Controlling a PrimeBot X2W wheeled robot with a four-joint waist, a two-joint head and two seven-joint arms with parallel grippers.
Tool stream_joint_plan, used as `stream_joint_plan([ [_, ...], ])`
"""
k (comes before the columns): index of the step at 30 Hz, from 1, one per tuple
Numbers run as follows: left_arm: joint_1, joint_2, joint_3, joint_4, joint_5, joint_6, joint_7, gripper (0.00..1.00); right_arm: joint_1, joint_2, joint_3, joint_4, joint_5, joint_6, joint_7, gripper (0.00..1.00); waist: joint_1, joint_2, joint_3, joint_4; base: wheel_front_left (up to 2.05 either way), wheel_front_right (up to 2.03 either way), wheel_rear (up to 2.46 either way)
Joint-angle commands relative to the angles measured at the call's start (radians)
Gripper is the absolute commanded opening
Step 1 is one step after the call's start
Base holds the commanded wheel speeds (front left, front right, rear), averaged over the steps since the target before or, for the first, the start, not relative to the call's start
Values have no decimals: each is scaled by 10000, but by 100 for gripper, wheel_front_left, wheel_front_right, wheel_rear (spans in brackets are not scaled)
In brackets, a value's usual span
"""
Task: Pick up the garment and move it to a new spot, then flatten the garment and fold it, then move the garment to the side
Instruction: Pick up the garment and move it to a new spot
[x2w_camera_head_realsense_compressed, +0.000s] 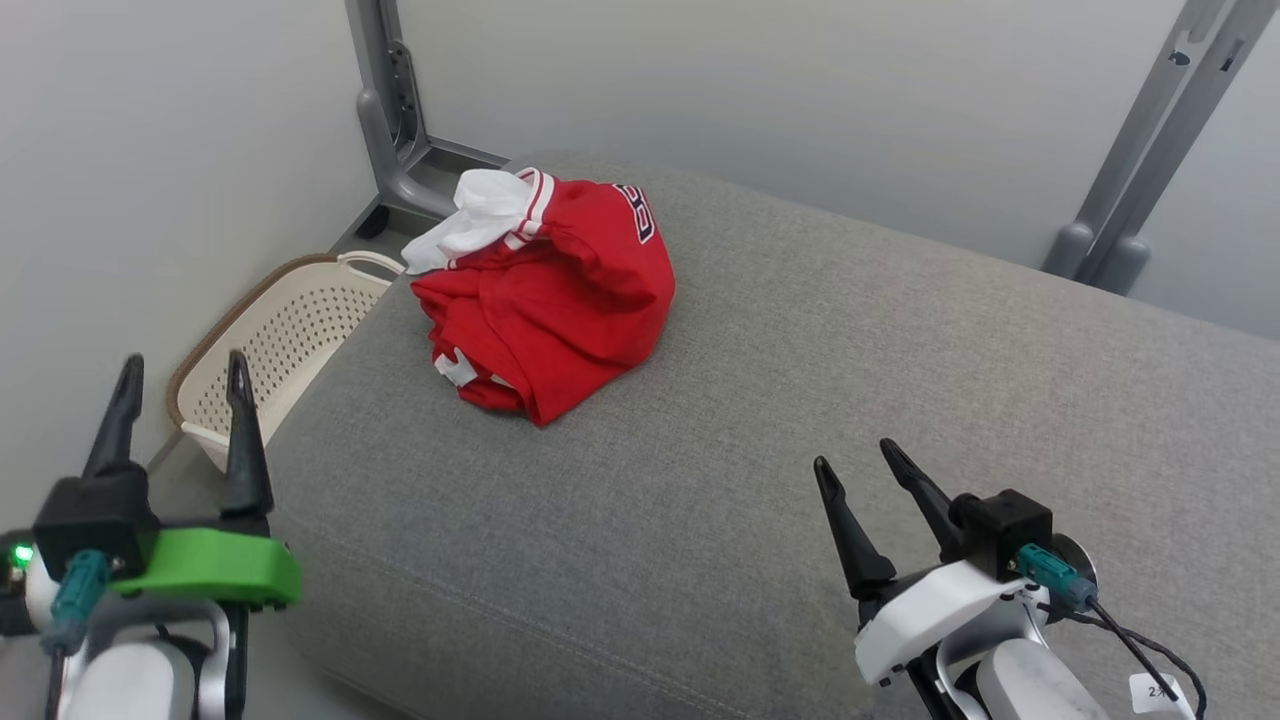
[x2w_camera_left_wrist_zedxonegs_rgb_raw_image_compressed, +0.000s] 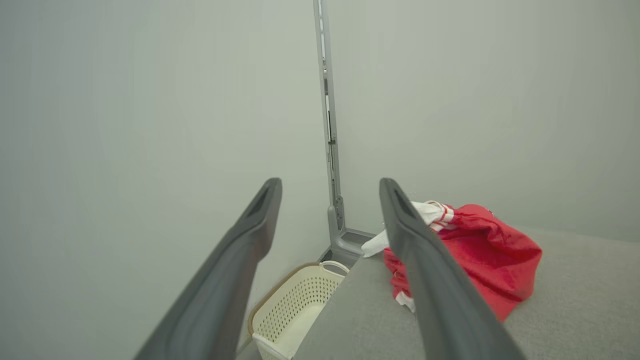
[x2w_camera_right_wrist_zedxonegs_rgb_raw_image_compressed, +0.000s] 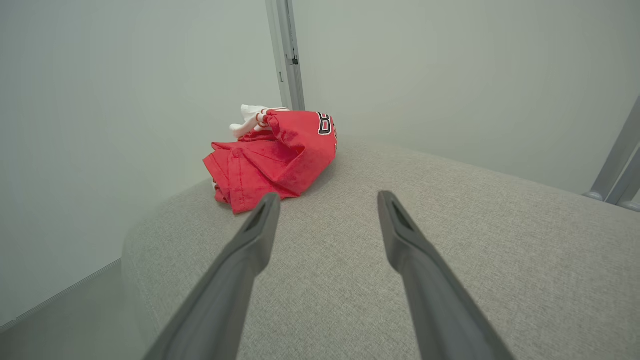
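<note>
Garment (x2w_camera_head_realsense_compressed: 550, 300) lies crumpled and untouched at the far left corner of the grey cushion (x2w_camera_head_realsense_compressed: 800, 400). Left pincer (x2w_camera_head_realsense_compressed: 185, 358) and right pincer (x2w_camera_head_realsense_compressed: 853, 453) hover wide open, empty, seemingly readied for pickup.

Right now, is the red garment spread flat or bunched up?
Bunched up: the garment lies in a crumpled heap on the grey cushion, layers overlapping, white part sticking out on top.
</note>
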Motion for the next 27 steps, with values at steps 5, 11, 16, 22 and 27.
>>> stream_joint_plan([
  [5,-1641,214,-8,238,-178,-400,103,100,-33,-46,-49,-280,-139,1,118,100,0,0,266,-702,0,0,0],
  [11,-3200,334,124,1066,-446,-706,-47,100,-300,-46,-158,-605,-336,1,343,100,0,0,799,-1642,0,0,0],
  [16,-4446,514,236,1855,-643,-968,-102,100,-544,-48,-261,-906,-599,1,529,100,0,0,1353,-2376,0,0,0],
  [22,-5863,860,269,3170,-800,-1397,-9,100,-818,-46,-357,-1203,-772,1,600,100,0,0,2001,-3220,0,0,0],
  [27,-7145,1230,455,4760,-1099,-1729,58,100,-1108,-43,-469,-1493,-933,-1,664,100,0,0,2706,-3960,0,0,0],
])
